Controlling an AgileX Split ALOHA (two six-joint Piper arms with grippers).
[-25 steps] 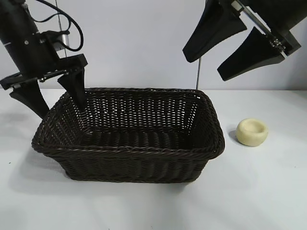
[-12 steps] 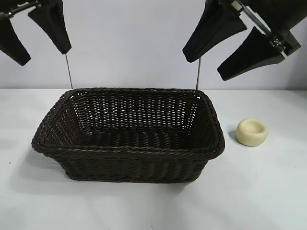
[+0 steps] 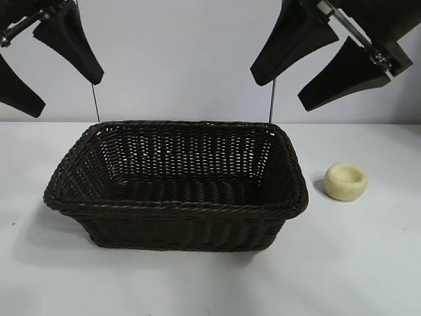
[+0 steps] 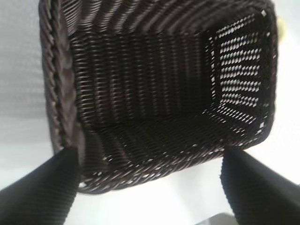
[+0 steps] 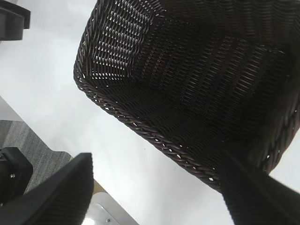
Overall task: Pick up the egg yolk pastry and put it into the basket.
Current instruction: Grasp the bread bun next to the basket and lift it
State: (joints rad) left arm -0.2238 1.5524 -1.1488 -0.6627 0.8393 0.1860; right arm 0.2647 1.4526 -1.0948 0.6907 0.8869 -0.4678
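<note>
The egg yolk pastry (image 3: 346,181), a small pale cream-yellow puck with a dimple, lies on the white table just right of the basket (image 3: 79,195). The basket is large, dark brown wicker, empty, and stands mid-table; it also shows in the left wrist view (image 4: 56,112) and the right wrist view (image 5: 140,129). My right gripper (image 3: 281,93) hangs open and empty high above the basket's far right corner, up and left of the pastry. My left gripper (image 3: 68,99) is open and empty, raised above the basket's far left corner. A sliver of the pastry (image 4: 282,29) shows past the basket's rim.
The white table (image 3: 368,263) stretches around the basket. Two thin metal rods (image 3: 96,103) stand behind the basket. The table's edge and a grey floor (image 5: 23,140) show in the right wrist view.
My left gripper rose from the basket's left rim to high above the far left corner, then shifted slightly. The right gripper, pastry and basket have not moved.
</note>
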